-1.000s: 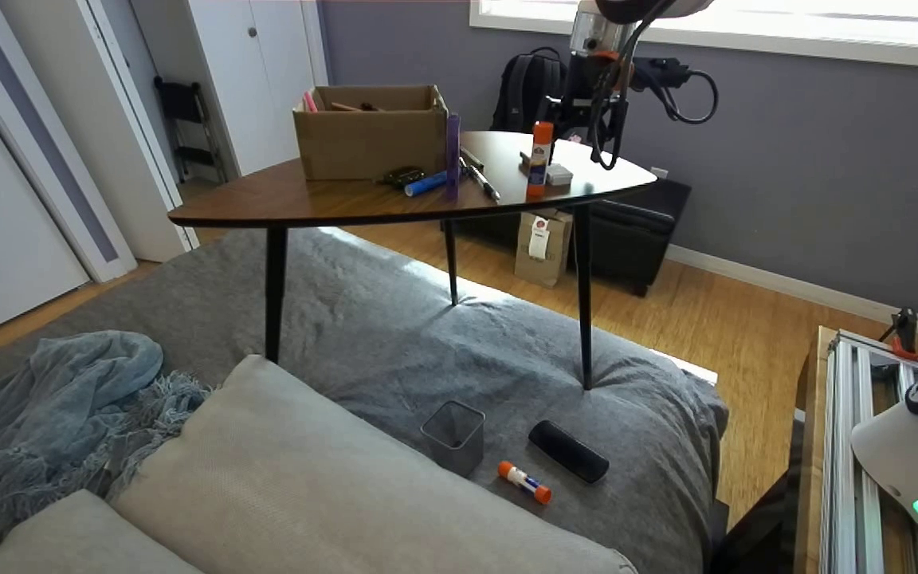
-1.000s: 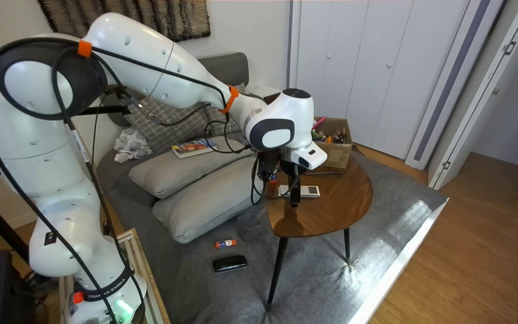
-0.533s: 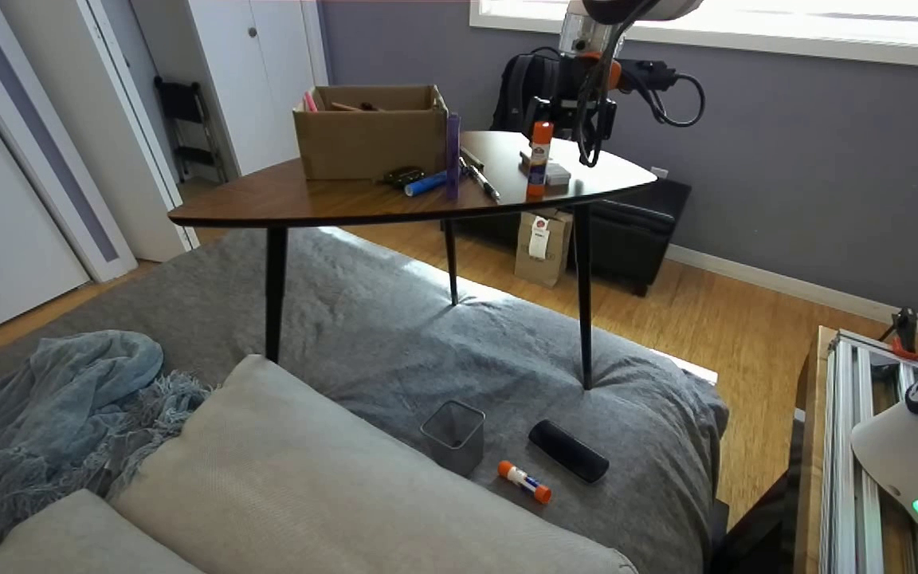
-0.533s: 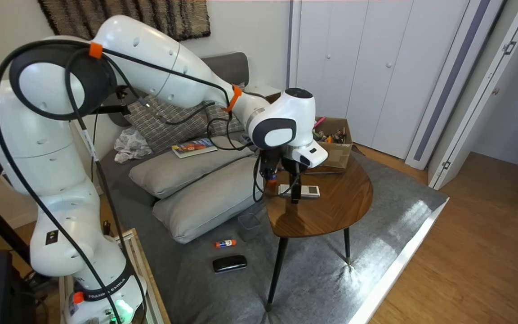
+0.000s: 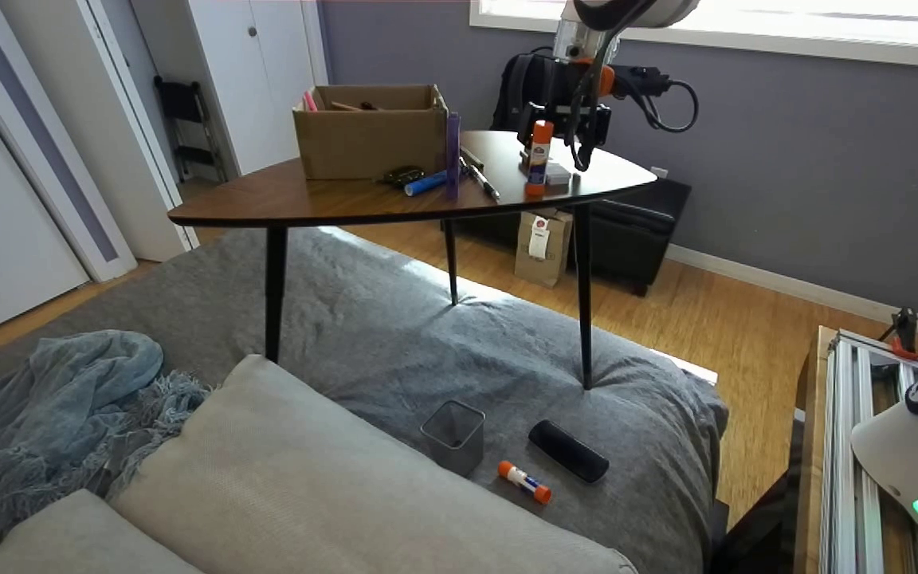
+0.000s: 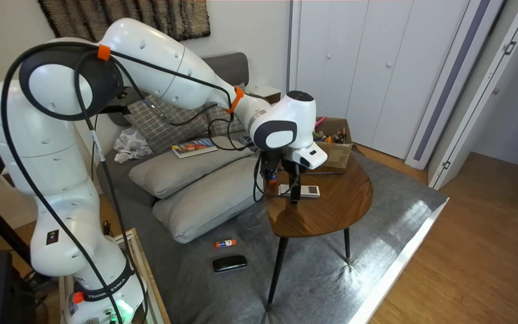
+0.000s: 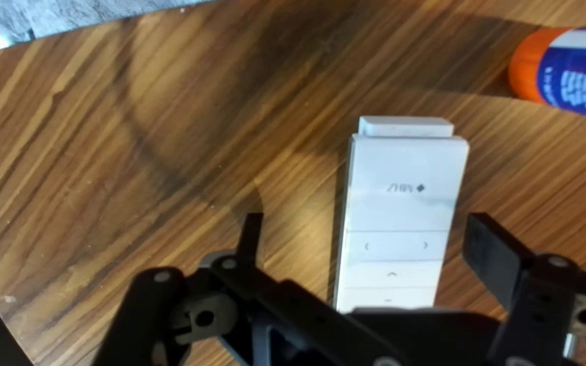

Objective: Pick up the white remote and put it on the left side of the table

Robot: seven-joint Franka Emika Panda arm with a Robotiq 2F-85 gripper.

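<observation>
Wrist view: the white remote (image 7: 397, 218) is framed lengthwise between the fingers (image 7: 494, 254) of the gripper (image 7: 364, 229), a tighter gap seen on the view's right than on its left.
Jaws: spread wide, one finger to each side, nothing gripped; the tips are held close to the wood.
White remote: laid on the table (image 6: 340, 211), buttons uppermost, its lower end covered by the gripper's body in the wrist view; in an exterior view, it is crossed by a dark part of the gripper.
Glue stick (image 5: 539, 155): stood upright, orange cap on top; caught at the wrist view's edge, near the remote, apart from it.
Cardboard box (image 5: 371, 143): set farther along the tabletop, something pink poked over its rim.
Blue tube (image 5: 425, 184): laid just beside the box, a purple strip (image 5: 453, 155) seen upright next to it, pens (image 5: 481, 179) scattered close by.
Grey bed cover (image 5: 331, 303): topped by a mesh cup (image 5: 459, 453), a black case (image 5: 569, 451) and another glue stick (image 5: 524, 482), laid flat.
</observation>
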